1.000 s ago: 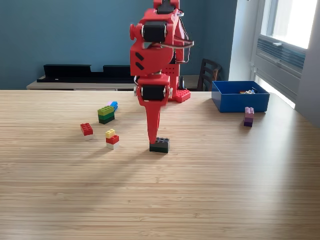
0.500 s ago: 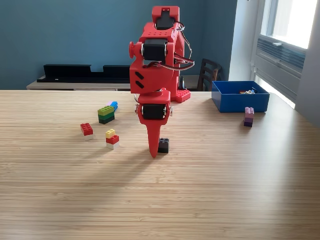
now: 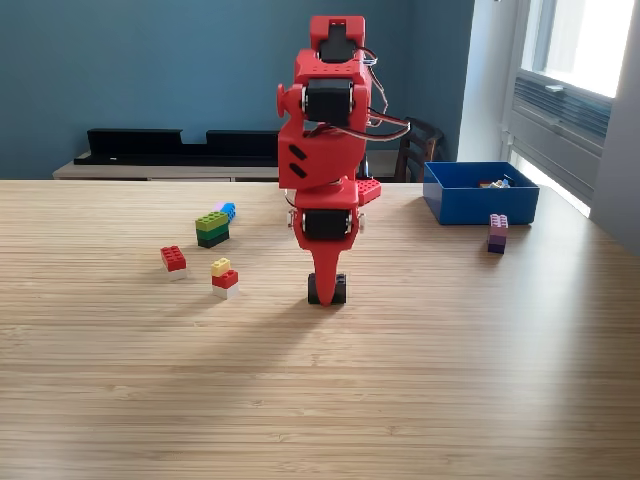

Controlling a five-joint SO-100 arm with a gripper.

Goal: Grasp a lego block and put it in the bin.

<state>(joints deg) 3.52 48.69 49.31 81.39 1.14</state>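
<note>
the red arm (image 3: 328,130) stands over the middle of the wooden table (image 3: 320,400), its gripper (image 3: 326,288) pointing straight down with the tip on the table surface, right at a small black block (image 3: 328,290). from this front-on view the red finger covers the middle of the block, with dark bits showing on either side of it, so whether the jaws are closed on the block or just set around it i cannot tell (the second jaw is hidden behind the first). the block rests on the table, not lifted. the blue bin (image 3: 480,200) sits far off toward the exterior view's right and farther back, near the table edge by the window, with something small already lying inside it. a purple block (image 3: 497,233) stands just in front of the bin, outside it. on the exterior view's left are a green and black stack with a blue piece behind it (image 3: 213,227), a red block (image 3: 173,259), and a yellow, red and white stack (image 3: 224,277). judging by all this, the task is at the grasping step: nothing has been carried yet, and the lift, the move across to the bin and the drop are all left to do.
</note>
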